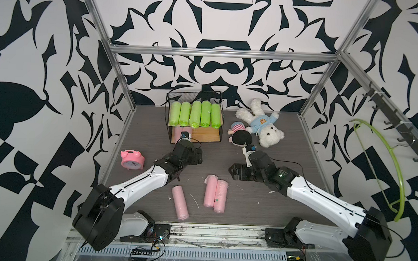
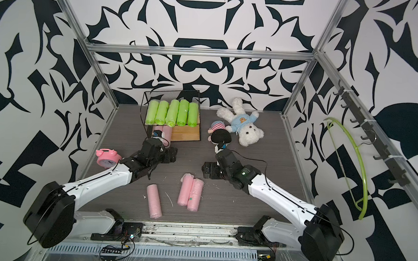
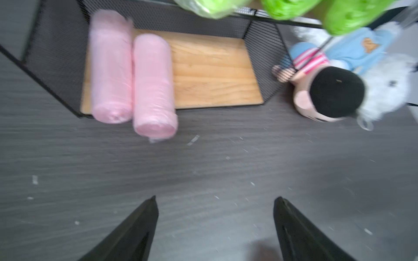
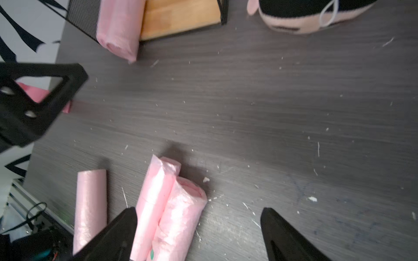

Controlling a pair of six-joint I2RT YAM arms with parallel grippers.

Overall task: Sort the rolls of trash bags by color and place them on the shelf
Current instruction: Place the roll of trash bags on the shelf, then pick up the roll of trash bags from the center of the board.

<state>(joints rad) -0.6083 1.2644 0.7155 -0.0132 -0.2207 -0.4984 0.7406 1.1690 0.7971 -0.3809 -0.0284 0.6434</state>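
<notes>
Five green rolls (image 1: 195, 113) fill the upper board of the shelf (image 1: 209, 134); two pink rolls (image 3: 151, 79) lie side by side on its lower board. On the table (image 1: 248, 206) lie a touching pink pair (image 1: 209, 192) and a lone pink roll (image 1: 180, 203). Left gripper (image 3: 216, 198) hangs spread and empty before the shelf; right gripper (image 4: 199, 209), also spread and empty, hovers by the pair. I'd say pink sorting is midway: next, straddle one roll of the pair without dragging its neighbour.
</notes>
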